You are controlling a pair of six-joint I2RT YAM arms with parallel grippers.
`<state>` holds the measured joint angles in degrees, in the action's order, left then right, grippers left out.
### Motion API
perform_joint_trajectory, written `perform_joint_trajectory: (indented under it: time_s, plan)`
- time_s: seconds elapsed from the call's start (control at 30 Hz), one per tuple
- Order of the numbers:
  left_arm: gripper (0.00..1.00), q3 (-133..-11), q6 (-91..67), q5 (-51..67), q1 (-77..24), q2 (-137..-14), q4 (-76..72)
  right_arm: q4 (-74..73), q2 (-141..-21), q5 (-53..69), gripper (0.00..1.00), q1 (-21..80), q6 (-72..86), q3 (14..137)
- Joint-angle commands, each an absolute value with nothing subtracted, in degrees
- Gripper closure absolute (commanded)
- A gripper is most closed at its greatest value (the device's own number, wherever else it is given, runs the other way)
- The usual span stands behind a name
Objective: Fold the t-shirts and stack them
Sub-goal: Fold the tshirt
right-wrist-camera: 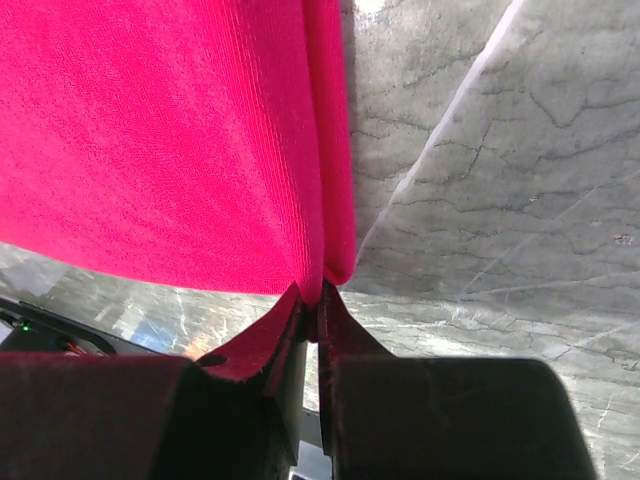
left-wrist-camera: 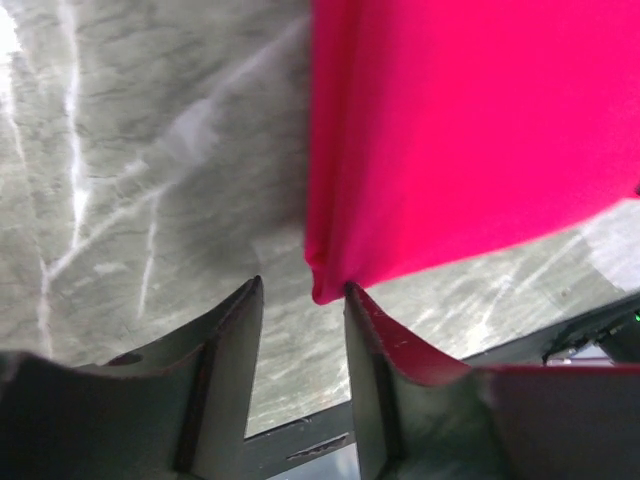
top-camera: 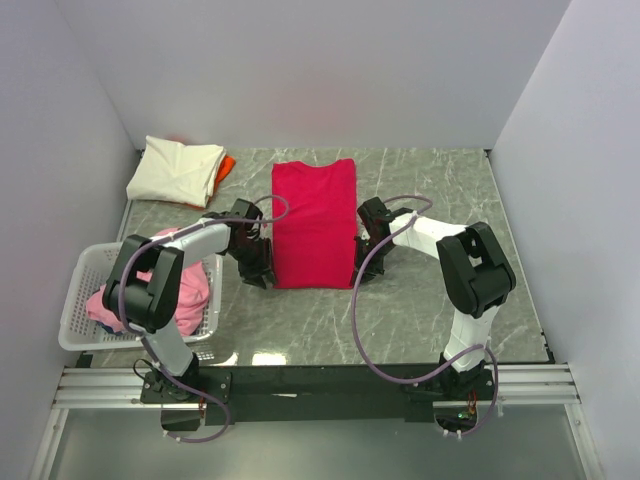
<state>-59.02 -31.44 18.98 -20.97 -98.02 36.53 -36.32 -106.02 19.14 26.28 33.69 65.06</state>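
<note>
While right tool (right-wrist-camera: pixel 313 296) clamps its near corner, crimson t-shirt (top-camera: pixel 315 222) a smooth narrow rectangle, left tool (left-wrist-camera: pixel 302 286) parted.

A red tee (top-camera: pixel 314 222) lies folded mid-table; cream tee (top-camera: pixel 175 170) tops orange tee (top-camera: pixel 226 164).

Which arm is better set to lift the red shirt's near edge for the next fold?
Right, probably. The right claw is shut on a near corner of the red shirt; the left claw is open, the other corner only at one fingertip, not pinched.
</note>
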Motion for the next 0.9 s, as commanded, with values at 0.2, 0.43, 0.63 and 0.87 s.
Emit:
perform_joint_trajectory:
  time_s: [0.2,0.43,0.63,0.87]
  plan:
    - [0.59,-57.1,-33.9,17.0,-22.2,-100.0,34.6,-37.0,-105.4,18.5,0.89,26.6,32.3,64.9]
    - [0.61,-57.3,-35.1,17.4,-23.4,-100.8,33.6,-37.0,-105.6,18.5,0.91,26.7,31.7,65.0]
    - [0.69,-56.3,-35.9,17.1,-23.9,-102.0,32.3,-36.8,-105.6,18.7,0.92,26.8,31.3,64.4]
    - [1.0,-55.0,-36.2,15.5,-23.9,-102.9,32.1,-37.5,-104.4,17.8,1.0,26.6,30.9,64.2]
